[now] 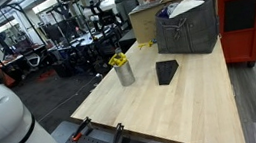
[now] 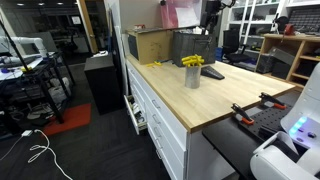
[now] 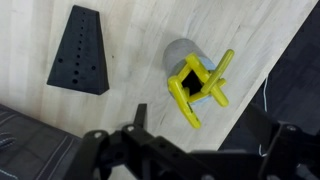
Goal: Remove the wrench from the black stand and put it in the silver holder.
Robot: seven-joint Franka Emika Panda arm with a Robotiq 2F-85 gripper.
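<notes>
The silver holder (image 3: 178, 52) stands on the wooden table with slim yellow tools sticking out of it. The wrench (image 3: 185, 100) leans out of it toward the camera. The black stand (image 3: 82, 50) lies apart with nothing on it. My gripper (image 3: 205, 130) hangs above and beside the holder, open, with nothing between its dark fingers (image 3: 140, 108). Both exterior views show the holder (image 1: 124, 74) (image 2: 191, 76) with yellow tops next to the stand (image 1: 168, 72) (image 2: 212, 73).
A dark grey bin (image 1: 188, 28) (image 2: 195, 45) and a cardboard box (image 1: 146, 20) (image 2: 150, 42) stand at the back of the table. Clamps (image 1: 117, 134) (image 2: 250, 110) grip the near edge. A red cabinet (image 1: 251, 14) stands beside the table.
</notes>
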